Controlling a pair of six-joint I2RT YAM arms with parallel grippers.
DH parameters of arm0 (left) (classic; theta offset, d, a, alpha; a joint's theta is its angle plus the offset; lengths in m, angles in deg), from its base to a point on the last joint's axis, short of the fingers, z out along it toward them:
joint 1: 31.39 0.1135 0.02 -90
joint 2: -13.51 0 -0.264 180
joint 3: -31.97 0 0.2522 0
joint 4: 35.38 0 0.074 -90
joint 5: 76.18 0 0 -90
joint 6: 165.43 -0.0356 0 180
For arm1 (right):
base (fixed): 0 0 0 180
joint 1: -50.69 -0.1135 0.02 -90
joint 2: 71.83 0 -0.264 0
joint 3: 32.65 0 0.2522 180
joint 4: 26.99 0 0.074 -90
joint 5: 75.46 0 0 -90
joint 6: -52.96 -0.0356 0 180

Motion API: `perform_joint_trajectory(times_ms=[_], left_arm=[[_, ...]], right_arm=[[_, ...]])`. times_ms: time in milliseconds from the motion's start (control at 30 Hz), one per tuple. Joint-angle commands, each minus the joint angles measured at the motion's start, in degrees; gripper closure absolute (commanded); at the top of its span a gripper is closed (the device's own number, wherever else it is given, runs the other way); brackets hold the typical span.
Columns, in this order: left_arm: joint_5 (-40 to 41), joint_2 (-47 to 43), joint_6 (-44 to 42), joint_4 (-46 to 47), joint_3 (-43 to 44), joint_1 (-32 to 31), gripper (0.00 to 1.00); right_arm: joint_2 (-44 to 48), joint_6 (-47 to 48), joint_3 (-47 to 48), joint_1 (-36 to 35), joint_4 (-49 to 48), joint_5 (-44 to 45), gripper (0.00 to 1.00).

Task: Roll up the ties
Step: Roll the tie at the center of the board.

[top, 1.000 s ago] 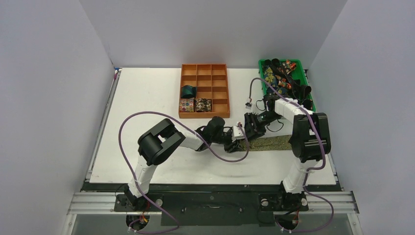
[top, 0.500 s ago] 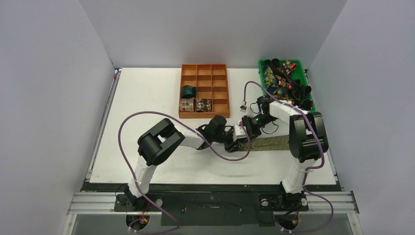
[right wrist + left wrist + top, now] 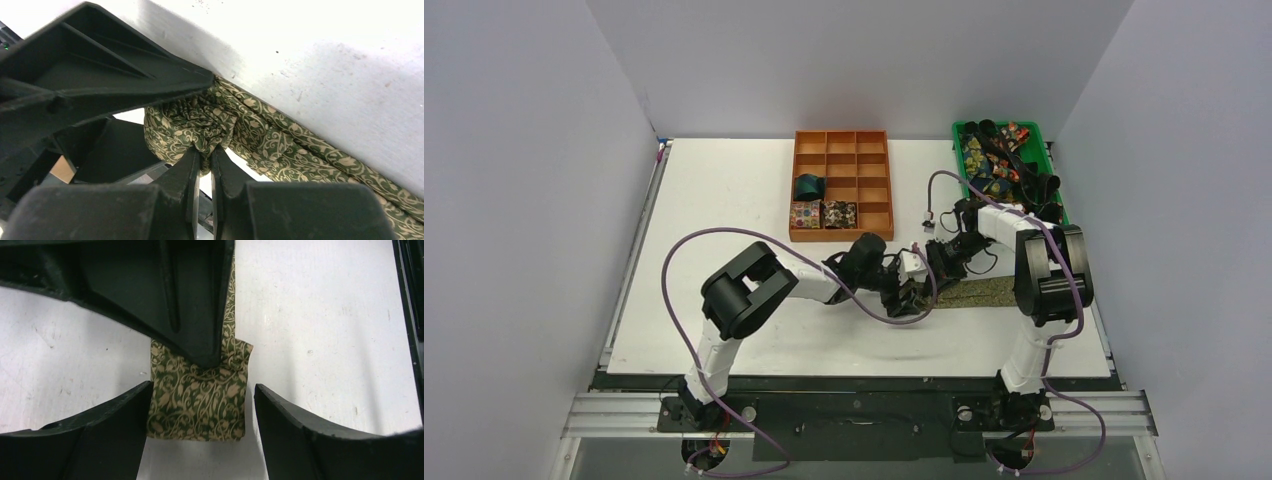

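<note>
Left gripper (image 3: 200, 395): jaws wide, one finger flanking each side of the folded end of the olive-green, gold-vine-patterned fabric necktie (image 3: 205, 415). Right gripper (image 3: 204, 152): jaws narrow, pinching a bunched fold of necktie at its fingertips, above the white table (image 3: 325, 315).

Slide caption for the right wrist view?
Right pincer pinches the bunched end of a green-gold tie lying on the white table.

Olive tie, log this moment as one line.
tie: end folded, rest flat on table | left gripper: open, straddling fold | right gripper: shut on fold
</note>
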Motion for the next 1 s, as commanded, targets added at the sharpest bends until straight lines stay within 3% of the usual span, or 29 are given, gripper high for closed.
perform_joint_trajectory(times_ms=[0, 233, 467, 633, 833, 967], left_arm=[[1.64, -3.90, 3.07, -0.91, 0.08, 0.95, 0.29], [0.35, -3.52, 4.80, 7.20, -2.18, 1.10, 0.27], [-1.37, -0.42, 11.85, 17.33, -2.39, 1.01, 0.26], [-1.37, 2.75, 13.43, 18.49, -1.98, 0.53, 0.36], [-3.02, 3.84, 13.14, 23.42, -7.61, 1.09, 0.36], [-1.54, 3.14, 10.28, 19.04, -7.49, 1.79, 0.63]], right_arm=[[-3.03, 3.67, -1.25, 0.03, -5.23, 19.32, 1.00], [-4.41, 2.29, 0.90, -1.91, -5.31, 22.06, 1.00], [-3.28, 2.00, 0.24, -4.89, -3.81, 24.60, 1.00], [-2.67, 1.27, -0.93, -5.77, -4.42, 24.79, 1.00], [-3.04, 0.83, -0.13, -5.48, -5.93, 21.61, 1.00], [-3.53, -0.02, 0.96, -6.53, -7.04, 14.76, 1.00]])
